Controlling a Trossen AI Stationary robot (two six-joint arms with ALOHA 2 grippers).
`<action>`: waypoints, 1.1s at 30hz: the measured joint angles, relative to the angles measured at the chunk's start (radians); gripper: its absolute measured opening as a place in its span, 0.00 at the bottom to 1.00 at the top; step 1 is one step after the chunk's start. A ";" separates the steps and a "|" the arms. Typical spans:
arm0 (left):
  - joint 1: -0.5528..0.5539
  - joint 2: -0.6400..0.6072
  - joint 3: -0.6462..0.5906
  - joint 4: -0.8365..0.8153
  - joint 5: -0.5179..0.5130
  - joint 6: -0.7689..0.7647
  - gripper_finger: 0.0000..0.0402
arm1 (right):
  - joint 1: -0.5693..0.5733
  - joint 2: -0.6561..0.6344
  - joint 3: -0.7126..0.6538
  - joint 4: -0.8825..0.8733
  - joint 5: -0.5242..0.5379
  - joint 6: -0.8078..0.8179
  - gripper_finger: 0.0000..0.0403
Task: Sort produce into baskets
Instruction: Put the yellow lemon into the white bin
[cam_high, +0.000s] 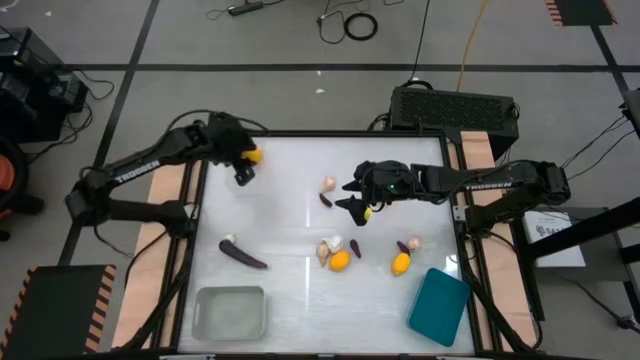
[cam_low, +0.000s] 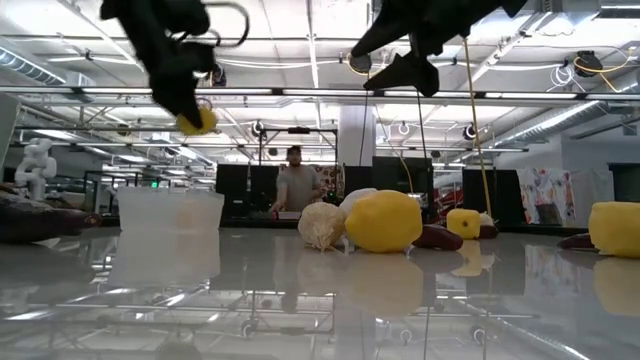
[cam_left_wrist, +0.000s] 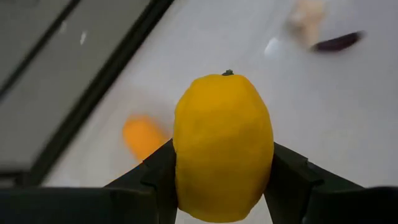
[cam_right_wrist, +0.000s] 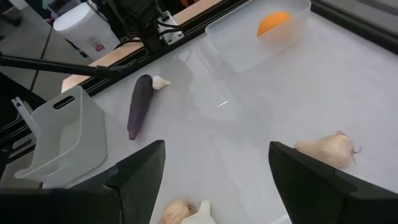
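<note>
My left gripper (cam_high: 245, 158) is at the table's far left, shut on a yellow rounded fruit (cam_left_wrist: 222, 143) held high above the table (cam_low: 197, 121). Below it an orange fruit (cam_left_wrist: 142, 136) lies in the clear basket (cam_right_wrist: 249, 46). My right gripper (cam_high: 360, 207) hangs open and empty above the table's middle. A long purple eggplant (cam_high: 244, 256) and a pale bulb (cam_right_wrist: 161, 81) lie at the near left. Orange fruit (cam_high: 340, 261), yellow fruit (cam_high: 401, 263), bulbs (cam_high: 327, 250) and tiny eggplants (cam_high: 354, 247) lie on the table near the middle. My left gripper pinches the yellow fruit by its two opposite sides (cam_left_wrist: 180, 168) between its two fingers. The fruit's stem tip (cam_left_wrist: 227, 73) points away from the gripper. The fingers come from above, and the fruit hangs at their ends, lifted clear of the table.
A translucent greyish basket (cam_high: 230, 312) stands at the near left and a teal basket (cam_high: 438, 305) at the near right. A bulb (cam_high: 329, 184) and a tiny eggplant (cam_high: 325, 199) lie beside my right gripper. A person (cam_low: 296, 185) stands far behind the table.
</note>
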 joint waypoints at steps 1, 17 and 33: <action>0.020 -0.013 -0.033 0.008 -0.002 -0.024 0.45 | -0.003 0.000 0.000 0.000 0.000 -0.013 0.69; 0.192 -0.029 -0.273 0.191 -0.160 -0.581 0.45 | -0.058 0.000 0.000 0.052 -0.001 -0.190 0.69; 0.197 -0.028 -0.272 0.288 -0.141 -0.658 0.45 | -0.056 0.000 0.000 0.030 -0.053 -0.240 0.69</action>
